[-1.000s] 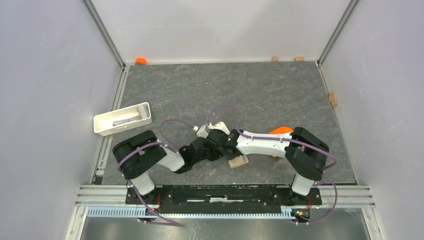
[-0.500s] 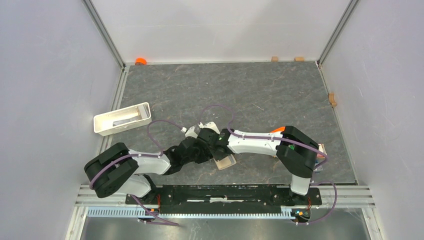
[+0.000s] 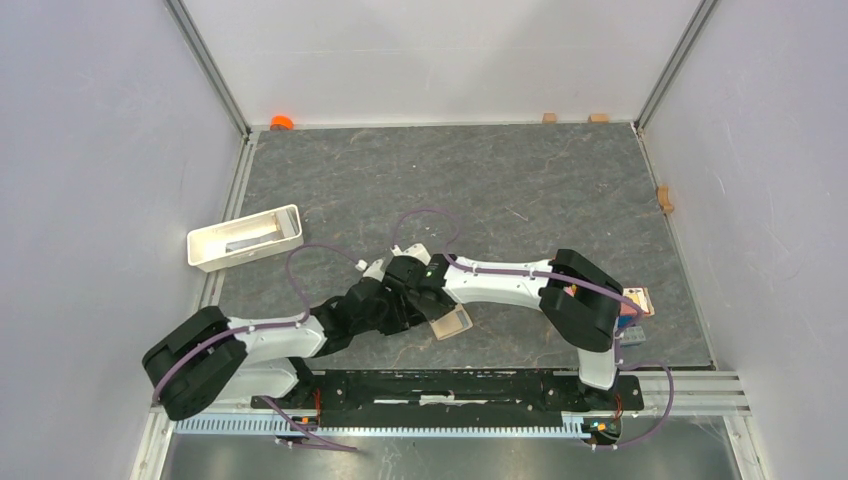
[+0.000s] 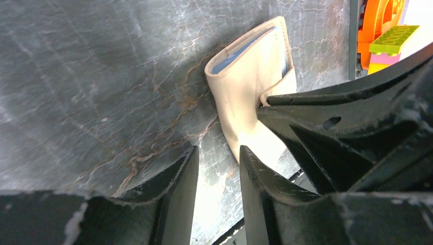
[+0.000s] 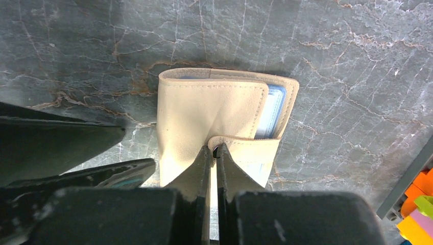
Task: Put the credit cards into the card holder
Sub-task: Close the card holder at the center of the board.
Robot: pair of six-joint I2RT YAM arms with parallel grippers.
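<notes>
A dark grey, stone-veined mat [image 3: 520, 180] fills the middle of the top view. Plain pale walls [image 3: 90, 180] close it in at the left, right and top, with slanting aluminium posts [image 3: 208, 68] in the upper corners. A slotted metal rail [image 3: 690, 388] runs along the bottom edge. The light is even and the shadows are soft.
</notes>
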